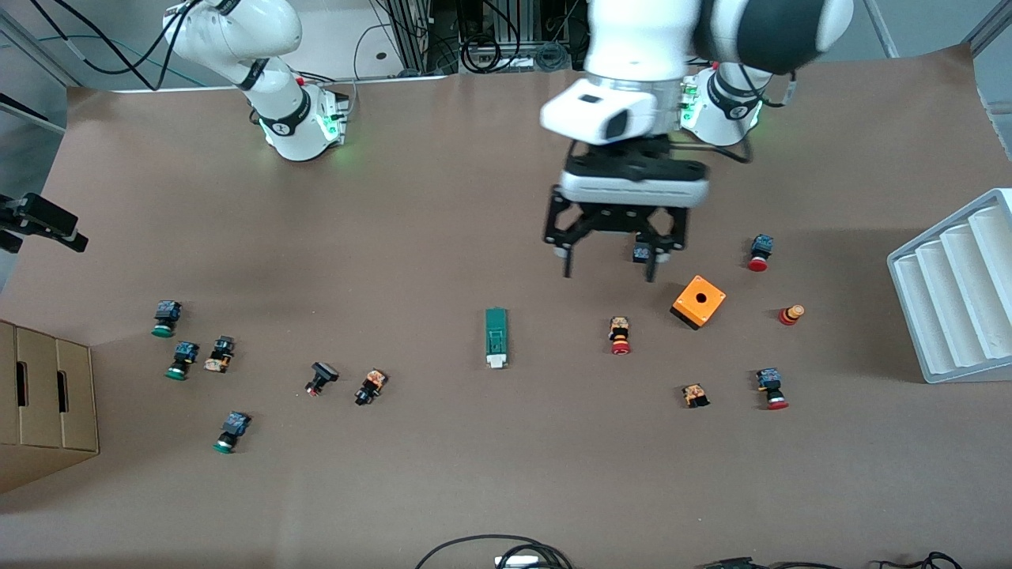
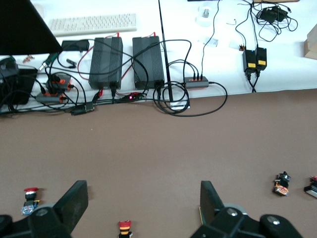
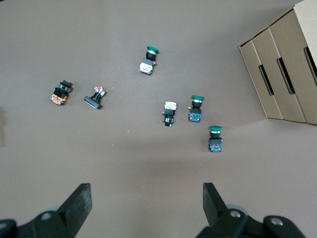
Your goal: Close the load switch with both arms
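**Load switch untouched, both grippers spread wide**

Left gripper: black two-finger tool, fingers spread apart, holding nothing, hanging over bare brown table near the orange cube with a round hole. Narrow dark-green rectangular load switch lying flat mid-table, white lever end pointing toward the front camera, off toward the right arm's end from that gripper and well apart from it. Right gripper seen through its own wrist camera and at the front view's left edge: fingers wide apart, empty, looking down on green-capped push buttons and tan cardboard boxes — so probably high over the right arm's end of the table, though only partly in the front frame and hard to place.

Risks from here, as a judgement:
- Switch light and unfixed; pushing the lever without a firm hold on the body likely to slide or spin it.
- Red-capped button lying on left gripper's side of switch; a low sweep could knock it.
- Two tools meeting on one narrow block: fingers could collide.

Hidden or unclear: lever position not readable; switch absent from the right wrist view and at best a sliver in the left.
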